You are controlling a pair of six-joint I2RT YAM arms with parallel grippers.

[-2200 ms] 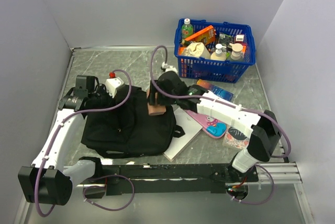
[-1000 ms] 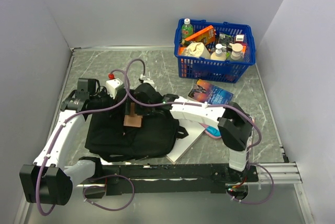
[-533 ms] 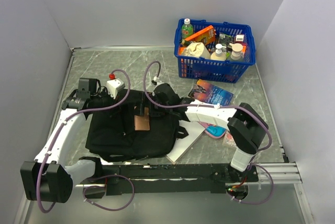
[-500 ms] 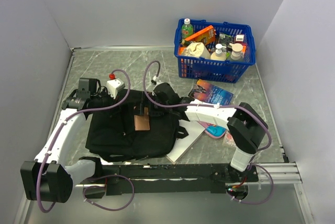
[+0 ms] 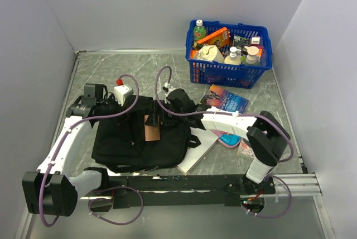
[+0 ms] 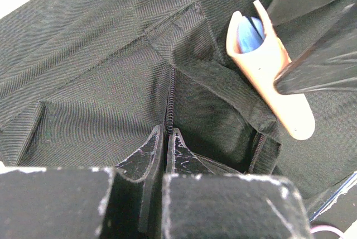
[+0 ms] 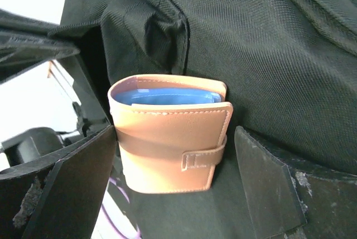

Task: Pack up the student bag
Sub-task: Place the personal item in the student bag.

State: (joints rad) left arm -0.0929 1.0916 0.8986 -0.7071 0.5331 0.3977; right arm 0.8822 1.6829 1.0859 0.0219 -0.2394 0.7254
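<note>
The student bag [image 5: 136,141] lies flat, black, at the table's left centre. A tan wallet [image 5: 151,132] with a blue inside sits on its upper part. My right gripper [image 5: 150,123] is open around the wallet. In the right wrist view the wallet [image 7: 170,133] lies between the fingers [image 7: 262,189], with a gap on the right side. My left gripper [image 5: 114,105] is at the bag's upper left. In the left wrist view it [image 6: 165,133] is shut on the bag's fabric [image 6: 100,88] at a zipper seam, and the wallet [image 6: 268,82] lies on the fabric beyond.
A blue basket [image 5: 260,60] of groceries stands at the back right. A colourful book [image 5: 226,98], a white notebook [image 5: 195,149], a pink case [image 5: 228,137] and a patterned pouch [image 5: 245,148] lie right of the bag, under the right arm.
My right gripper carried the wallet left over the bag and lowered it. Its jaws have now opened around the wallet. The left gripper has stayed in place.
</note>
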